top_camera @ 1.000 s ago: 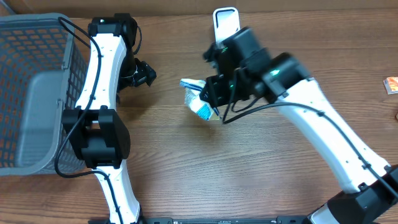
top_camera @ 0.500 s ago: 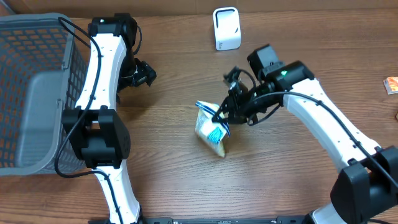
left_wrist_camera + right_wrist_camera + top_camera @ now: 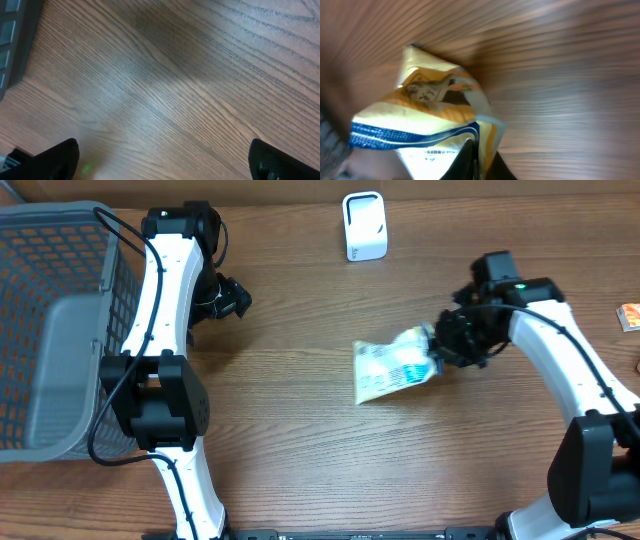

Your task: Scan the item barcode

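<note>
While right gripper (image 3: 434,347) pinches only edge of snack packet (image 3: 393,370), packet sits low over table (image 3: 300,440), well apart from scanner (image 3: 364,225). Risk: thin hold slips, packet drops or twists. Left gripper (image 3: 160,167) wide open, empty.

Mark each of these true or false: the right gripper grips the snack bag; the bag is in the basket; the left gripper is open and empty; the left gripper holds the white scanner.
1. The right gripper grips the snack bag by one edge. True.
2. The snack bag lies inside the basket. False: the bag is out over the table, at the right gripper. The basket stands at the far left.
3. The left gripper is open and holds nothing. True.
4. The left gripper holds the white scanner. False: the scanner stands alone at the far edge of the table, apart from both grippers.
</note>
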Robot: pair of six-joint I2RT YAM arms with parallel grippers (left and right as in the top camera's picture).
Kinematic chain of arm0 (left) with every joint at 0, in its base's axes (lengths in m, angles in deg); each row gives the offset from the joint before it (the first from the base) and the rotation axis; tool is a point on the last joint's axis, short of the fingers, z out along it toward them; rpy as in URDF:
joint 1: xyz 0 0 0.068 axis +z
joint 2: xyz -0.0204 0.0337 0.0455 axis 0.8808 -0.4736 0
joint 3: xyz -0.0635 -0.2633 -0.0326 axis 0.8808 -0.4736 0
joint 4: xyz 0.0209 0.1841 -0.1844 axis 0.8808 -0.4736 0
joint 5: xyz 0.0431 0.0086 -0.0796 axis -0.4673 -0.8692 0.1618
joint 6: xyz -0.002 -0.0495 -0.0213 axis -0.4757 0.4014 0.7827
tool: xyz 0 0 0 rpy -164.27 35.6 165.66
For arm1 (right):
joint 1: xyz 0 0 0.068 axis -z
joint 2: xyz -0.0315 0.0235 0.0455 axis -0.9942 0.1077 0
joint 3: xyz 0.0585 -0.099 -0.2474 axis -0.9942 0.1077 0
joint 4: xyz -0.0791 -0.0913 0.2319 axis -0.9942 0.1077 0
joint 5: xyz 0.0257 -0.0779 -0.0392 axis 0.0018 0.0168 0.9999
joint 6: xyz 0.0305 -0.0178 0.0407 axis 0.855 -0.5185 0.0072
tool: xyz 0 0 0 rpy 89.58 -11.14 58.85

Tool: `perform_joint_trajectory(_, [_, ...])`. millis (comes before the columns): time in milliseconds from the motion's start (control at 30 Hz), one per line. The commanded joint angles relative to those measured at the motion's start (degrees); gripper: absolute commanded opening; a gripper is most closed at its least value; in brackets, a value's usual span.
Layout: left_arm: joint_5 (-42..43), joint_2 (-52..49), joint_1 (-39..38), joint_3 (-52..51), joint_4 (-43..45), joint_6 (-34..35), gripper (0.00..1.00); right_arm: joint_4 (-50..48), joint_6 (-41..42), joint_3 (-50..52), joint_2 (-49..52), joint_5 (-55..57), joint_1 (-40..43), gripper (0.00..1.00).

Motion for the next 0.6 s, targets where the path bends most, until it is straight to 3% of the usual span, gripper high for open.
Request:
perform_joint_trajectory(0, [0.1, 1.6, -0.5, 0.9, 0.5, -1.1, 1.00, 1.7, 0.1, -0.3, 0.0, 11.5, 1.8, 0.28])
perform_joint_trajectory(133, [0.1, 1.6, -0.5, 0.9, 1.5, -1.1, 1.00, 4.8, 0.1, -1.5, 0.0, 15.8, 3.1, 0.63])
perform_joint_trajectory(233, [0.1, 1.6, -0.4, 0.9, 2.5, -1.1, 1.00, 8.8, 0.1, -4.5, 0.0, 19.9, 3.1, 0.73])
perform_joint_trajectory(333, [0.1, 1.6, -0.4, 0.9, 3.3, -1.1, 1.00, 10.9, 0.0, -7.6, 0.0, 18.5, 2.9, 0.73])
perform_joint_trajectory(567, [0.1, 1.6, -0.4, 0.9, 3.3, -1.1, 1.00, 6.8, -3.0, -9.1, 0.1, 8.3, 0.9, 0.40])
